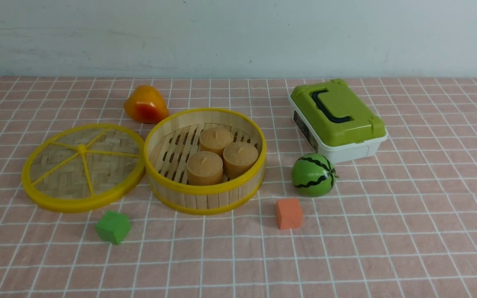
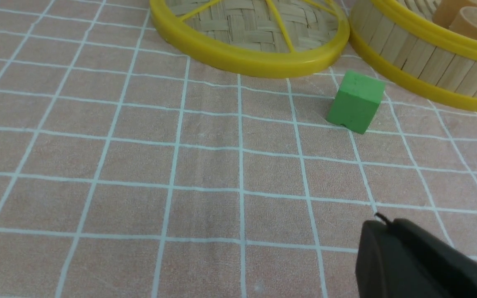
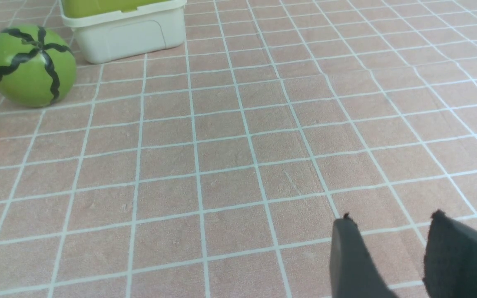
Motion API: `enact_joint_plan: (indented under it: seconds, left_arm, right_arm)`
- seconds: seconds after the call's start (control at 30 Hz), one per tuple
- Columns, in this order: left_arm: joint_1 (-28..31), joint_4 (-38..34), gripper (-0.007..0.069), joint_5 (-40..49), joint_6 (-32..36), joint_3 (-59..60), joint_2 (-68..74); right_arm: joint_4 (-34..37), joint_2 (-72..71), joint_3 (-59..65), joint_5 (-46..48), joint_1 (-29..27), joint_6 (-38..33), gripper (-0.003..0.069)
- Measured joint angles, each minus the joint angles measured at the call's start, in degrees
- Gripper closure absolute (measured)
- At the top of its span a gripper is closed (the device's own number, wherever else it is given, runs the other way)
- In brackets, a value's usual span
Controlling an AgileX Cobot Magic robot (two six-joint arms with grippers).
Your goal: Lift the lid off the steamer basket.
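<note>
The lid (image 1: 83, 165), a flat woven bamboo disc with a yellow rim, spokes and centre knob, lies on the cloth just left of the steamer basket (image 1: 205, 194), touching or nearly touching it. The basket is uncovered and holds three tan cup-shaped pieces (image 1: 222, 156). Neither arm shows in the front view. In the left wrist view the lid (image 2: 242, 58) and the basket wall (image 2: 420, 66) lie far ahead of my left gripper (image 2: 381, 223), whose fingers are pressed together, empty. My right gripper (image 3: 391, 219) is open and empty over bare cloth.
A green cube (image 1: 113, 227) sits in front of the lid, an orange cube (image 1: 288, 213) in front of a toy watermelon (image 1: 313, 174). A white box with a green lid (image 1: 338, 120) stands at the right back. An orange-yellow toy fruit (image 1: 145, 105) lies behind the basket.
</note>
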Motion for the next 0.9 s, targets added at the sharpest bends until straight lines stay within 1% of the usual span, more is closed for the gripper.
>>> enact_joint_plan:
  seconds: [0.9]
  left_arm:
    - [0.00, 0.00, 0.0601, 0.05, 0.00, 0.00, 0.00]
  right_arm:
    - [0.00, 0.00, 0.00, 0.00, 0.00, 0.00, 0.0417]
